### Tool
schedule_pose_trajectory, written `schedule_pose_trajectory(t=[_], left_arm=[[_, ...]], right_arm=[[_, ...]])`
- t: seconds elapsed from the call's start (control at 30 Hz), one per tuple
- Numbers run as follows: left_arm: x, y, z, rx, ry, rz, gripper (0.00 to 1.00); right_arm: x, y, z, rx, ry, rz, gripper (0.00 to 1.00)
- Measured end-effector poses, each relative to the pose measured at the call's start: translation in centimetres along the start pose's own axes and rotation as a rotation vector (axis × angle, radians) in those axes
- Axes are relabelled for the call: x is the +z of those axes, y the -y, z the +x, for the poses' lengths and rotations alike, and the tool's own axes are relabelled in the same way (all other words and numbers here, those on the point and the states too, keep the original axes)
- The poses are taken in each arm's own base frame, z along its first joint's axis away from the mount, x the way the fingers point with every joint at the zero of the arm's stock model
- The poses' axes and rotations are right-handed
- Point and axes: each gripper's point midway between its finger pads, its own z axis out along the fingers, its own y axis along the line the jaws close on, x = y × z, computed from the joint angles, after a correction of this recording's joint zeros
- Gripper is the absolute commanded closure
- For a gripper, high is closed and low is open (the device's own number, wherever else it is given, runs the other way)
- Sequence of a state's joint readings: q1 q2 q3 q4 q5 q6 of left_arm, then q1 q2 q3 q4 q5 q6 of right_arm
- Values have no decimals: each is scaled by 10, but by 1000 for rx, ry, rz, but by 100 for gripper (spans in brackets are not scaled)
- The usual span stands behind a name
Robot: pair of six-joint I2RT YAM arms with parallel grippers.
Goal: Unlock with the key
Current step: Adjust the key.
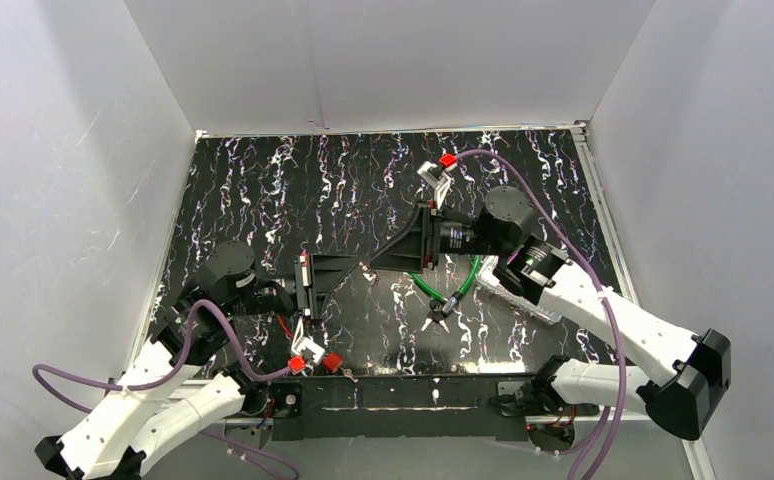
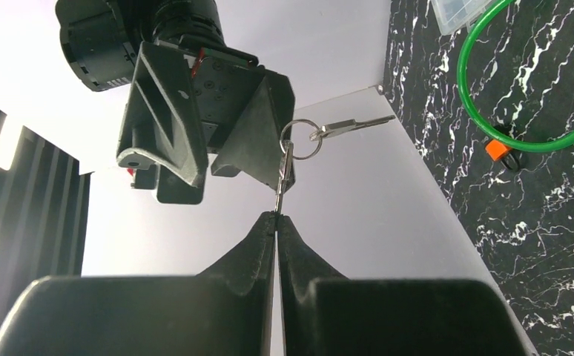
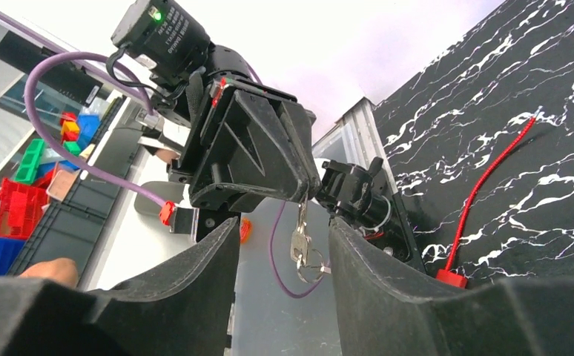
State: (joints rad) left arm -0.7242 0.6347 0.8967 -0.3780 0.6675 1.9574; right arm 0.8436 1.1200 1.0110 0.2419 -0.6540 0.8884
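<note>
**Key position.** The key (image 2: 282,178) is off the table (image 1: 263,190), in the air at mid-workspace between the two opposed grippers. Its long axis continues the line of the left fingers and points toward the right gripper (image 3: 284,230). A key ring (image 2: 301,139) at its far end carries a second key (image 2: 352,127), which hangs free.

**Left gripper.** The left gripper (image 2: 276,217) is fully closed, pinching the near end of the key at the fingertips.

**Right gripper.** The jaws stand about half open and grip nothing. In the right wrist view the key bunch hangs in the gap between the fingers; whether it touches either finger cannot be determined.

**Lock.** The cable lock (image 1: 423,285), with its green loop, lies on the table below the right gripper, nearer the right arm.

**Governing relation.** The key lies tip-on to the right gripper, so a transfer appears to be the next step; the free ring end should be gripped.
</note>
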Motion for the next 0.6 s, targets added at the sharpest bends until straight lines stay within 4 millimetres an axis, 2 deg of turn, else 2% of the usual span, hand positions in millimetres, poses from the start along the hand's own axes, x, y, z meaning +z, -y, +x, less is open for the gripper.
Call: schedule_pose_trajectory(t=[0.23,0.43,0.5,0.6], left_arm=[[3,-5,8,22,-23,-13,100],[5,-6,14,29,-41,-13,100],[6,-6,15,31,-46,-12,100],[7,-6,18,40,-55,-10,100]], right_arm=[[4,17,11,55,-52,-3,54],[4,19,13,66,-70,-16,67],[4,17,13,65,-75,-26,75],[5,16,13,66,-79,-38,96]])
